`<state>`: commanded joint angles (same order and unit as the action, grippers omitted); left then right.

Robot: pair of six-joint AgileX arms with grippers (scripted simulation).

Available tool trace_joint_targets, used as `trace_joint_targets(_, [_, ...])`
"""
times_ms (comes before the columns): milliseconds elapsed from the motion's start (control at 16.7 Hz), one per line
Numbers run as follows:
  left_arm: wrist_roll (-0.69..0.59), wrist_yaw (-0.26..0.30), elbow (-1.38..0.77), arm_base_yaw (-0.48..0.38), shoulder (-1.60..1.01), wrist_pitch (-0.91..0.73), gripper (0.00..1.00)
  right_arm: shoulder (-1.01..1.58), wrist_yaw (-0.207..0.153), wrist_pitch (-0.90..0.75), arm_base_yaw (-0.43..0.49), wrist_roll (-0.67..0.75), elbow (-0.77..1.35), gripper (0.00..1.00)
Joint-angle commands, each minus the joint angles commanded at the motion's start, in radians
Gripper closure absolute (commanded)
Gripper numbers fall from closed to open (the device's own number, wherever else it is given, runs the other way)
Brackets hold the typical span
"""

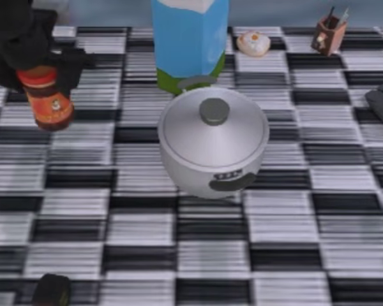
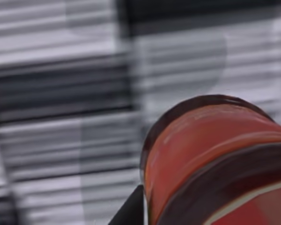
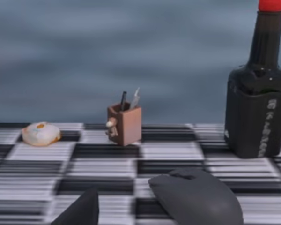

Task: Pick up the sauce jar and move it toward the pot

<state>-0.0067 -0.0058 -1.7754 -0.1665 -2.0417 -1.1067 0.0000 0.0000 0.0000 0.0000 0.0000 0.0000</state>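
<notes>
Sauce jar (image 1: pixel 46 97): far left of the table, tilted, apparently lifted clear.
Left gripper (image 1: pixel 38 71): I see it closed around the jar's lid end.
Pot (image 1: pixel 213 141): centre, well apart from the jar.
Carton (image 1: pixel 189 41): just behind the pot; a wide swing could clip it.
Risk: tilted jar may slip.
Right arm: parked far right; finger state unclear.

The pot (image 1: pixel 213 143) looks brushed matt metal, the sauce jar (image 1: pixel 46 97) glossy, the bottle (image 3: pixel 258 96) shiny dark glass.
</notes>
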Motion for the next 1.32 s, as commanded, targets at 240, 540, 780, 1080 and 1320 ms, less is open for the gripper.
trace_joint_targets(240, [-0.215, -0.045, 0.135, -0.105, 0.041, 0.098, 1.0, 0.0, 0.0, 0.0, 0.0, 0.0, 0.0, 0.0])
trace_joint_targets(540, [-0.293, -0.065, 0.196, -0.151, 0.061, 0.144, 1.0, 0.0, 0.0, 0.0, 0.0, 0.0, 0.0, 0.0])
trace_joint_targets(780, [-0.29, -0.063, 0.207, -0.145, 0.05, 0.158, 1.0, 0.0, 0.0, 0.0, 0.0, 0.0, 0.0, 0.0])
trace_joint_targets(1080, [-0.285, -0.063, 0.286, -0.144, -0.005, 0.304, 1.0, 0.0, 0.0, 0.0, 0.0, 0.0, 0.0, 0.0])
trace_joint_targets(1320, [-0.285, -0.063, 0.292, -0.143, -0.011, 0.312, 1.0, 0.0, 0.0, 0.0, 0.0, 0.0, 0.0, 0.0])
